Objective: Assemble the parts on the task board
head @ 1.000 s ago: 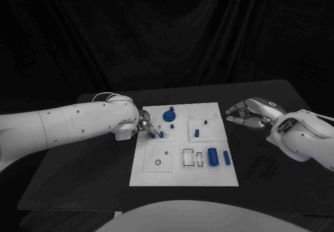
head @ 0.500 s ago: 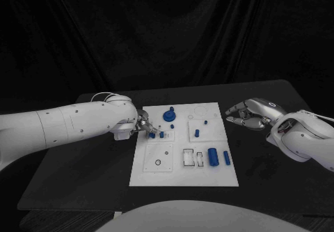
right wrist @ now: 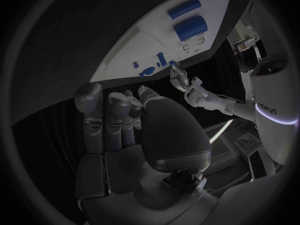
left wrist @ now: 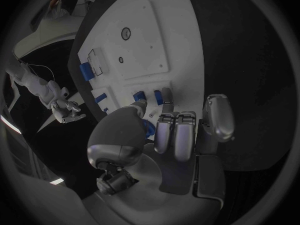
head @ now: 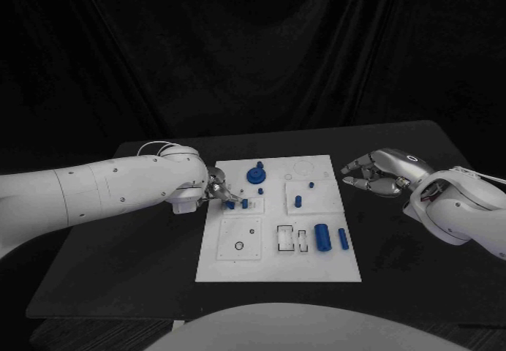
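- Dim overall; black table and the dark backdrop swallow most detail.
- Task board is the brightest surface, evenly lit, with no hard glare.
- Soft highlights on the left hand and right hand, lit from above.
- Wrist views bend straight edges and darken toward the rim.
- Parts just beyond the left hand's fingertips look slightly soft.

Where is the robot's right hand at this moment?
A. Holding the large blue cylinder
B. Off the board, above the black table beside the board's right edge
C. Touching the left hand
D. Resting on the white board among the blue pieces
B: in the head view the right hand sits with curled fingers over the black table, clear of the task board and holding nothing.
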You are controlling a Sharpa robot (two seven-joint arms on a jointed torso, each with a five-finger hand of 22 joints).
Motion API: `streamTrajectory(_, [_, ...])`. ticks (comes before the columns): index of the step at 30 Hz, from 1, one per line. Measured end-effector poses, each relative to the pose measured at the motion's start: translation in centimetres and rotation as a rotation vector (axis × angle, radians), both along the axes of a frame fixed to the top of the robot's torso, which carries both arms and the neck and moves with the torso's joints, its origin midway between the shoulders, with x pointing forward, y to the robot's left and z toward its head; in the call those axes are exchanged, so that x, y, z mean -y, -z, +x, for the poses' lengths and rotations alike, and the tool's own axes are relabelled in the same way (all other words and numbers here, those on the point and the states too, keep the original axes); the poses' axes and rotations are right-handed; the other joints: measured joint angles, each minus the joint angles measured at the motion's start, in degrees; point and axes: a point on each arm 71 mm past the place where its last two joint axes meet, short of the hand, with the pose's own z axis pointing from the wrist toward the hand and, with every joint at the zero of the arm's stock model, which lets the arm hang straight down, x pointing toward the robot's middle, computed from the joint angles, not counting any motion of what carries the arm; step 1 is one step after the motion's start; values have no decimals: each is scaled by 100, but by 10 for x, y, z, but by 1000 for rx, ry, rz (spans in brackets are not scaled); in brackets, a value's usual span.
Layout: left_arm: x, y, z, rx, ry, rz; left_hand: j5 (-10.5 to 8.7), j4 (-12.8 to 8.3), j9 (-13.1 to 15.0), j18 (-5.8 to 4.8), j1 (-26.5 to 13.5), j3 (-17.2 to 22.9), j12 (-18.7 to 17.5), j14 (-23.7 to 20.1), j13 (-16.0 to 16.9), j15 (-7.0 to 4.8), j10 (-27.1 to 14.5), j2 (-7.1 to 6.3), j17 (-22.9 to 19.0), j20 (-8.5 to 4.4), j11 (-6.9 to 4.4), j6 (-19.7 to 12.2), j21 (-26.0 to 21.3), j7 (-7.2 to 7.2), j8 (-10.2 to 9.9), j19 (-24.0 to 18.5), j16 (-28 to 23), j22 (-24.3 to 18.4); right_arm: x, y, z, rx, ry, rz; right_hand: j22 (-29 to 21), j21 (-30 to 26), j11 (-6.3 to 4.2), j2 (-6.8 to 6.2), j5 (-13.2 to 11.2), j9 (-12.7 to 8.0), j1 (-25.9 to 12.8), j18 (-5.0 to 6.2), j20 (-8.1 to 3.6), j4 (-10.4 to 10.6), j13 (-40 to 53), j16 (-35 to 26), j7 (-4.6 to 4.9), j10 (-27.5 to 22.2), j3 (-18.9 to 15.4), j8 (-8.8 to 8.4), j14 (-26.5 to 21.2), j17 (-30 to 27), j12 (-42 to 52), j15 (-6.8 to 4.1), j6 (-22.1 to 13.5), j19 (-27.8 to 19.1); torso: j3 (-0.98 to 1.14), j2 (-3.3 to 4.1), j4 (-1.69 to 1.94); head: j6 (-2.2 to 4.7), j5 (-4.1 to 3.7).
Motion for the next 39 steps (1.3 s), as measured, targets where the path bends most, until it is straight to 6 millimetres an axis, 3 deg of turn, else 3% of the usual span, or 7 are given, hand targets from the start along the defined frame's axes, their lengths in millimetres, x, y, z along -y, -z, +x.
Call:
streamTrajectory(13, [0,-2,-1,25,0,-30,549,17,-185,0,262,-49,0,12,0,-12,20,93,0,-41,-21,69,0,-26,-90,41,0,0,0,0,0,-1,1,-1,-1,0,0,-13,0,0,13,-1,0,0,0,0,0,0,0,0,0,0,-23,0,0,0,3,-1,-2,0,14])
streamTrajectory(17, [0,-2,-1,30,-2,-36,847,24,-239,0,341,-56,0,1,0,-41,22,114,0,-41,-56,127,0,-43,-116,41,0,0,0,0,0,-1,3,-1,-1,0,0,-13,0,-4,13,0,0,0,0,0,0,0,0,0,0,0,-23,0,0,0,4,-1,-3,0,10])
streamTrajectory(21, [0,-3,-2,33,-2,-39,1294,24,-300,0,411,-56,0,1,0,-41,23,124,0,-61,-58,162,0,-36,-161,62,0,0,1,0,0,-1,3,-2,-2,0,0,-13,0,-4,13,0,0,0,0,0,0,0,0,0,0,1,-23,0,0,0,5,-1,-2,0,10])
streamTrajectory(28, [-2,-3,-3,34,-5,-40,1736,57,-354,0,417,-22,0,1,0,-41,23,130,0,-61,-58,182,-4,-57,-222,61,0,0,1,0,0,-2,4,-2,-2,1,0,-13,0,-4,13,0,0,0,1,0,0,0,0,0,0,0,-23,0,0,0,6,-1,2,0,14])
streamTrajectory(31, [-3,-3,-3,33,-7,-38,2013,66,-377,0,475,33,0,1,0,-41,23,113,0,-61,-58,182,-35,-57,-250,61,0,0,1,1,0,-2,4,-2,-2,1,0,-13,0,-4,13,0,0,0,1,0,0,0,0,0,0,1,-22,0,0,0,6,-1,3,0,15])
streamTrajectory(39, [-4,-3,-3,39,-11,-42,2096,63,-383,0,507,50,0,1,0,-41,23,81,0,-61,-58,182,-35,-57,-250,61,0,0,1,1,1,-2,5,-3,-3,1,0,-13,-1,-4,12,0,0,0,-5,0,0,0,0,0,0,1,-22,0,0,0,6,-2,4,0,15])
